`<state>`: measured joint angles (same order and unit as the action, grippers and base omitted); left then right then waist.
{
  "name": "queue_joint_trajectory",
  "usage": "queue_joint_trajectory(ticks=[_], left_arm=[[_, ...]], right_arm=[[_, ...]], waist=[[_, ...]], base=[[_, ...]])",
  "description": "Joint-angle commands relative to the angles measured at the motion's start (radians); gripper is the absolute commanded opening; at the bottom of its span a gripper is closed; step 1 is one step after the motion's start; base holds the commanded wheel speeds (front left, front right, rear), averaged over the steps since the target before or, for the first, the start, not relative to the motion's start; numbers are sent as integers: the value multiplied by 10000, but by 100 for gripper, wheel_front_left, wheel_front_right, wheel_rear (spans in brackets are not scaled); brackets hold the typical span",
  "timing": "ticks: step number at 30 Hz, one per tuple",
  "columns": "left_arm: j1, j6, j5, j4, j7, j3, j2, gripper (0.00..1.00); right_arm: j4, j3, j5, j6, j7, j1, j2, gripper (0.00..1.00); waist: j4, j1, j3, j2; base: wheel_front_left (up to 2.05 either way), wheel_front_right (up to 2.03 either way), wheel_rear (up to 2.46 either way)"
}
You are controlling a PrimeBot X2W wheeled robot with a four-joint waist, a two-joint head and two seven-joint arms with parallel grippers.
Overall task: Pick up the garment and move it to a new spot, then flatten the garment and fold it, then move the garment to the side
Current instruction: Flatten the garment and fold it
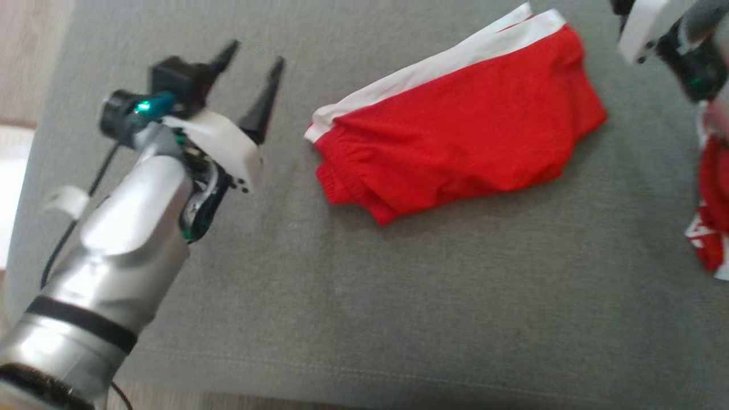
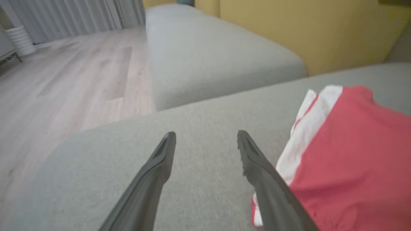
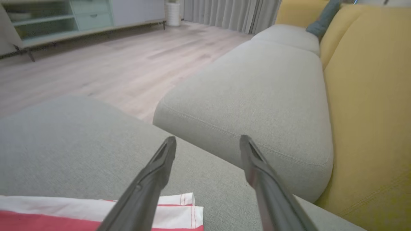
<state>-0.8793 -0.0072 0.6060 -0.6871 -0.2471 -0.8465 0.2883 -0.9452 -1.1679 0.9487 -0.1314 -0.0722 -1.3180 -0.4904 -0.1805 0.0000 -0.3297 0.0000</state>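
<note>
The garment [image 1: 461,122] is a pair of red shorts with a white side stripe, folded into a compact bundle on the grey sofa cushion [image 1: 364,296]. My left gripper [image 1: 256,54] hangs open just left of its waistband end, apart from it, nothing between the fingers. In the left wrist view the open left gripper [image 2: 206,138] points over bare cushion, with the garment [image 2: 350,160] at its right. The right arm's wrist shows at the head view's top right corner. In the right wrist view the right gripper [image 3: 208,142] is open beside the garment's white edge [image 3: 179,208], holding nothing.
Another red and white cloth [image 1: 712,210] lies at the right edge of the head view. A second grey cushion [image 3: 257,96] adjoins, with yellow back cushions [image 3: 369,96] behind. Wooden floor [image 2: 64,89] lies beyond the cushion's left edge, and a cabinet [image 3: 64,22] stands across the room.
</note>
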Motion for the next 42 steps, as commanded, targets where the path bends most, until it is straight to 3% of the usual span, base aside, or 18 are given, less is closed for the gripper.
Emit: queue_joint_trajectory(ticks=[1, 5, 9, 14, 19, 21, 29, 36, 42], left_arm=[[-48, 304, 183, 630, -115, 773, 514, 100], [736, 1106, 308, 2106, -141, 1980, 784, 100], [1847, 1729, 107, 3541, -144, 2948, 847, 100], [3274, 2181, -308, 4882, -145, 3717, 754, 100], [4709, 2486, -898, 5799, -146, 4341, 432, 100], [5255, 2523, -1135, 6015, -146, 4545, 220, 100], [6797, 2347, -2192, 6041, -146, 4751, -364, 100], [8084, 2218, -2967, 5873, -146, 5064, -1044, 100], [8708, 1976, -3586, 5885, -147, 5630, -1420, 100]], right_arm=[[-20, 263, 24, 7, -630, 285, 205, 100], [-167, 786, 193, 7, -1611, 893, 619, 100], [110, 1531, 81, 7, -1878, 1639, 852, 100], [1410, 3459, -1284, 7, -1891, 3005, 945, 100], [2758, 5605, -3241, 7, -1893, 5132, 1457, 100], [3246, 6494, -3937, 7, -1894, 6025, 1810, 100], [4529, 8292, -6138, 7, -1895, 8700, 2907, 100], [5092, 9560, -7088, 7, -1854, 10509, 3876, 100], [5566, 10128, -7555, 7, -1650, 11110, 4203, 100]], waist=[[502, 0, 593, 0], [836, 0, 1119, 0], [1094, 0, 1603, 0], [1425, 0, 2047, 0], [1679, 0, 2432, 0], [1743, 0, 2551, 0], [1787, 0, 2910, 0], [1742, 0, 3198, 0], [1711, 0, 3301, 0]], base=[[0, 0, 0], [0, 0, 0], [0, 0, 0], [0, 0, 0], [0, 0, 0], [0, 0, 0], [0, 0, 0], [0, 0, 0], [0, 0, 0]])
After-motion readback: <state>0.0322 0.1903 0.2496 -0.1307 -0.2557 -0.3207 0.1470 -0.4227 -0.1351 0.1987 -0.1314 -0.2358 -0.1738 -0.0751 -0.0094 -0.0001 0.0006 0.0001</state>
